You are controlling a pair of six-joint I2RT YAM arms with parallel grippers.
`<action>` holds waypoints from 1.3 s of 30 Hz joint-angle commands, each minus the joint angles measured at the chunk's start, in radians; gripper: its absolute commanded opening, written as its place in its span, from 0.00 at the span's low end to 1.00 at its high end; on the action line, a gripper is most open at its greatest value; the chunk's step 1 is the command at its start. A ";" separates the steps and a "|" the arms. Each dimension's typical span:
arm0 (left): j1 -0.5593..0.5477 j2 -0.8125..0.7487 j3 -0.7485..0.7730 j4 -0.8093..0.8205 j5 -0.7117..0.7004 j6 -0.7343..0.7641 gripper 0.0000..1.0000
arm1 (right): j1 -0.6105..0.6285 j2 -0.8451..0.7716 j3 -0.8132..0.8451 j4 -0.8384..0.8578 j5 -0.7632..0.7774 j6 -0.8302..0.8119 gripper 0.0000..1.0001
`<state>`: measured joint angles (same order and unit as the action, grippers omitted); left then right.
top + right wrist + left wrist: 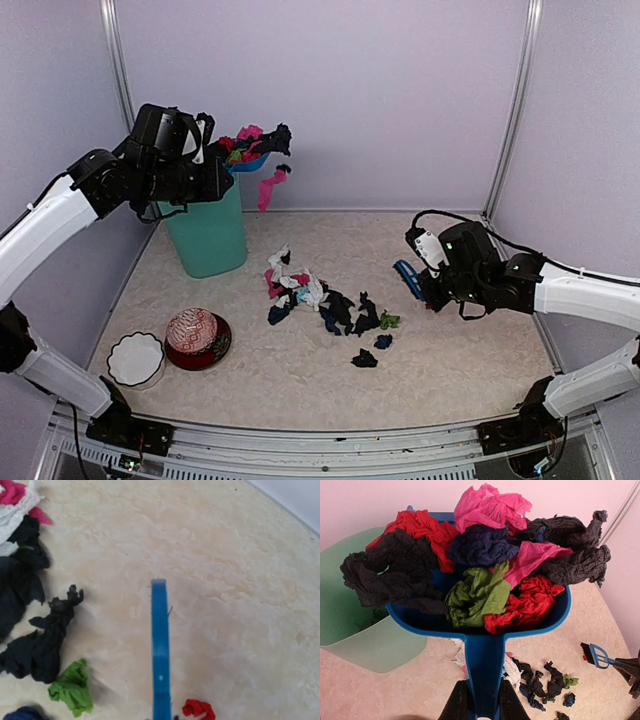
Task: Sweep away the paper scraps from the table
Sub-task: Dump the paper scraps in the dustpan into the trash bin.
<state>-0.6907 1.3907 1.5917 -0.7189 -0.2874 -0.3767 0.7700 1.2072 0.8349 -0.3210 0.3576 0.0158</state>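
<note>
Jaws on the left arm are clamped on the handle of a blue dustpan (484,655), one finger on each side of it. The pan is heaped with paper scraps (485,555) in black, red, pink, green and navy, and it is held in the air over the rim of a green bin (207,235). One pink scrap (268,188) dangles below the pan's edge, beside the bin; whether it is attached or loose I cannot tell.

Jaws on the right arm are closed on a small blue brush (160,645) above bare counter (450,350). More scraps (320,300) lie strewn mid-counter, to the left of that brush and apart from it. In the wrist view black (42,640) and green (72,687) bits sit left of the brush, with a red bit (199,709) just to its right.

A white bowl (135,358) and a red bowl (198,340) stand near the counter's front left.
</note>
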 commanded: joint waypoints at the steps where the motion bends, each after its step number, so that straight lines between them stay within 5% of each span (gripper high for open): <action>1: 0.055 -0.004 0.017 -0.031 0.054 0.013 0.00 | -0.011 0.014 0.004 0.032 -0.009 -0.007 0.00; 15: 0.311 -0.036 -0.091 0.055 0.313 -0.026 0.00 | -0.011 0.026 -0.002 0.042 -0.027 0.001 0.00; 25: 0.540 -0.046 -0.226 0.224 0.694 -0.122 0.00 | -0.011 0.025 -0.001 0.043 -0.029 0.006 0.00; 33: 0.712 -0.052 -0.380 0.502 1.094 -0.366 0.00 | -0.011 0.025 -0.005 0.045 -0.034 0.014 0.00; 39: 0.745 -0.035 -0.477 0.739 1.228 -0.578 0.00 | -0.011 0.027 0.000 0.045 -0.033 0.015 0.00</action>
<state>0.0422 1.3598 1.1561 -0.2226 0.7670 -0.7715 0.7689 1.2289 0.8345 -0.3008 0.3298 0.0204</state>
